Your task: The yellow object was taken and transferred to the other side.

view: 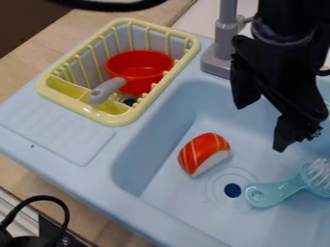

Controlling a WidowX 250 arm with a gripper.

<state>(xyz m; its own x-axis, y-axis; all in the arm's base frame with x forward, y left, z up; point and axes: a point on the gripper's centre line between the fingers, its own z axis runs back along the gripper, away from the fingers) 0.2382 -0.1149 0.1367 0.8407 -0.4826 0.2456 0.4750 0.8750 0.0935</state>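
Watching my gripper point(261, 126) hang spread over the light-blue toy sink point(97, 185), the yellow rack point(106, 118) over at the view's left.
The sink takes up most of my view, and the black gripper hides part of its basin at the upper right, fingers well apart, so I read it as released. The yellow rack, the yellow thing I see, sits on the ledge beside the basin. Between rack and gripper stands the grey faucet point(226, 38), something I have to mind. Inside the rack, its slatted walls around it, is a red pot point(143, 70), grey handle slanting toward the near rim. In the basin lie a teal brush point(277, 190) and, smaller, an orange-and-white sushi piece point(205, 153), both near the dark drain point(232, 190).
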